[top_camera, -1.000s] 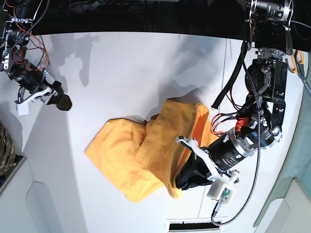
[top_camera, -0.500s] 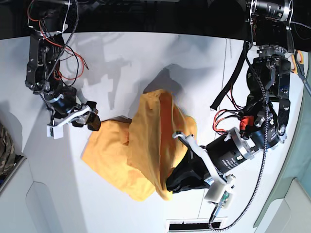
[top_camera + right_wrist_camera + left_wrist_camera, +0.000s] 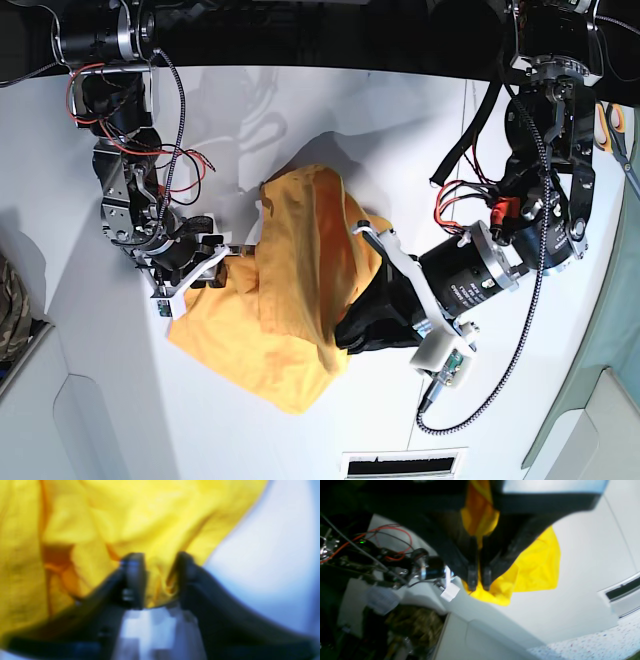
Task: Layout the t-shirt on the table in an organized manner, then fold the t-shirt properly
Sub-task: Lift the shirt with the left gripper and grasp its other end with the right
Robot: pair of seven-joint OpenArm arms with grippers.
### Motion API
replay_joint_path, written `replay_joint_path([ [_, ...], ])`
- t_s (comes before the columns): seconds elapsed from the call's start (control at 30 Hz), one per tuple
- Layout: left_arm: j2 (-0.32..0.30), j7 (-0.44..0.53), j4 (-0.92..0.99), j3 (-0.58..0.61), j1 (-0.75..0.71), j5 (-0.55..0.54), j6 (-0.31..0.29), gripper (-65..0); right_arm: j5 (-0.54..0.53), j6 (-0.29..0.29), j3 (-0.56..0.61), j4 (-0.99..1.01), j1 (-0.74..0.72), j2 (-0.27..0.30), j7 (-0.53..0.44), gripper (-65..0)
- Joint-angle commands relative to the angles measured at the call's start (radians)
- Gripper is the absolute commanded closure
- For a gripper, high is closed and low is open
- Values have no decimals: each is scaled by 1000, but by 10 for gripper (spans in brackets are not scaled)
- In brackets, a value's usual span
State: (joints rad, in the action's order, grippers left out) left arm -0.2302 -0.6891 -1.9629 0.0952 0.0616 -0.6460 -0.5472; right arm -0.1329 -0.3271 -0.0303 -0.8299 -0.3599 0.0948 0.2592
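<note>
The t-shirt point(image 3: 300, 290), plain with no print or readable label, drapes over the bench point(image 3: 420, 130); my left hand point(image 3: 478, 581) pinches it, my right hand point(image 3: 160, 580) straddles a fold, grip unclear.

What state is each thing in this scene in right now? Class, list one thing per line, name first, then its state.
t-shirt: bunched and wrinkled, partly lifted off the table, not laid flat, not folded.
left claw: shut on a fold of the t-shirt.
right claw: jaws set around a bunch of t-shirt cloth; too blurred to tell if clamped.
table: bears the lower part of the t-shirt.
scissors: lying at the table's edge, untouched.
</note>
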Motion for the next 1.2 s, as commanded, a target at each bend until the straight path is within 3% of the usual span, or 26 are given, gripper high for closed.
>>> replay_joint_path([
  [0.0,-4,26,-19,-8,19,0,-8,0,21,6,0,2,3,18,51,-59],
  [0.03,-4,26,-19,-17,19,11,-8,0,21,6,0,2,4,28,51,0],
  [0.2,-18,27,-18,-139,19,-51,-7,0,21,10,-43,-61,4,100,69,0],
  [0.33,-77,6,-18,-267,18,-125,-8,0,15,8,-161,-222,25,134,186,0],
  [0.47,-124,-79,-18,-345,19,-243,-70,0,-90,-33,-278,-439,98,175,202,0],
  [0.7,-139,-157,-19,-427,18,-423,-94,0,-291,-84,-439,-698,171,264,280,0],
  [0.8,-139,-268,-23,-450,18,-575,-151,0,-356,-107,-507,-760,173,291,307,0],
  [0.93,-139,-402,-61,-449,11,-786,-151,0,-455,-108,-583,-792,171,315,325,0],
  [1.17,-140,-409,-190,-449,0,-820,-151,0,-498,-149,-605,-792,130,338,317,0],
])
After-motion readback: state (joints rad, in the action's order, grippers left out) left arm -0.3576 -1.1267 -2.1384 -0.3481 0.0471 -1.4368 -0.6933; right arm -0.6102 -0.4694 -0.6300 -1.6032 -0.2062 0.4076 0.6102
